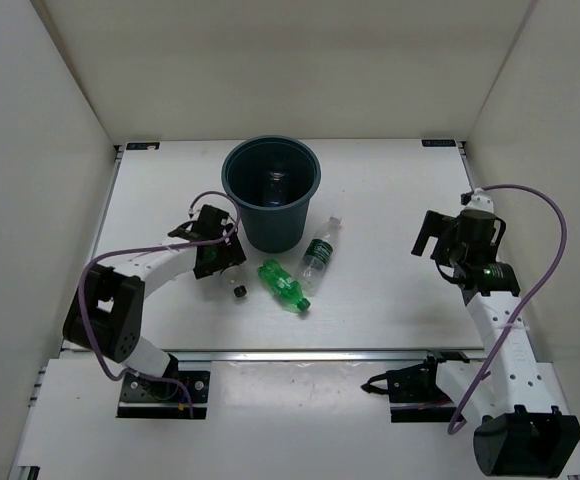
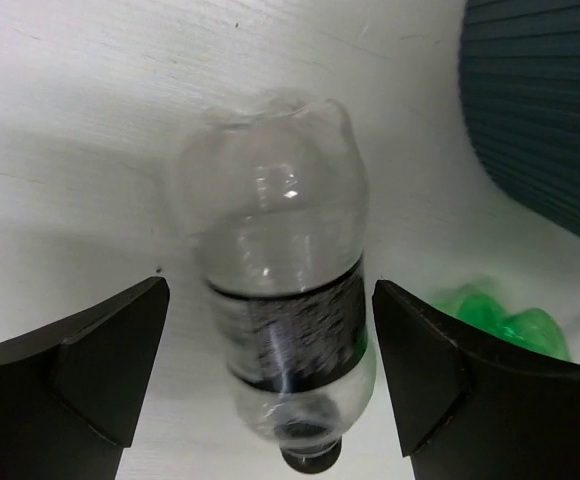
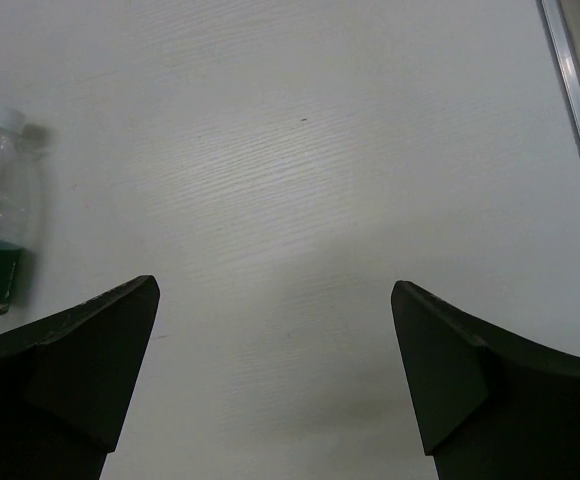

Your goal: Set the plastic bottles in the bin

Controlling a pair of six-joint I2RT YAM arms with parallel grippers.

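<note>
While left gripper is spread wide, its black wedge-shaped fingers flank a clear dark-label bottle lying on its side. There are gaps on both sides, no contact, nothing gripped. It's thin clear plastic with a lumpy base at the far end, a dark band round the middle, and a black cap pointing at the wrist camera. Same for right gripper: released and empty, over bare table at 3 o'clock in the top view.

Re the bin: dark teal-grey round plastic, tapered, rolled rim, fine ribs on the outer wall in the left wrist view. It sits at 12 o'clock on the table. One clear bottle in the bin already; can't tell how it lies.

Next, green bottle: translucent, all green, on its side at 6 o'clock of the bin. Then white-cap bottle: clear, dark green label, on its side at 5 o'clock of the bin, cap toward 12. The flanked one is at 7 o'clock.

Surface: table is matte white with faint wood grain and a metal rail along the edge. Plain white panels stand on three sides.
</note>
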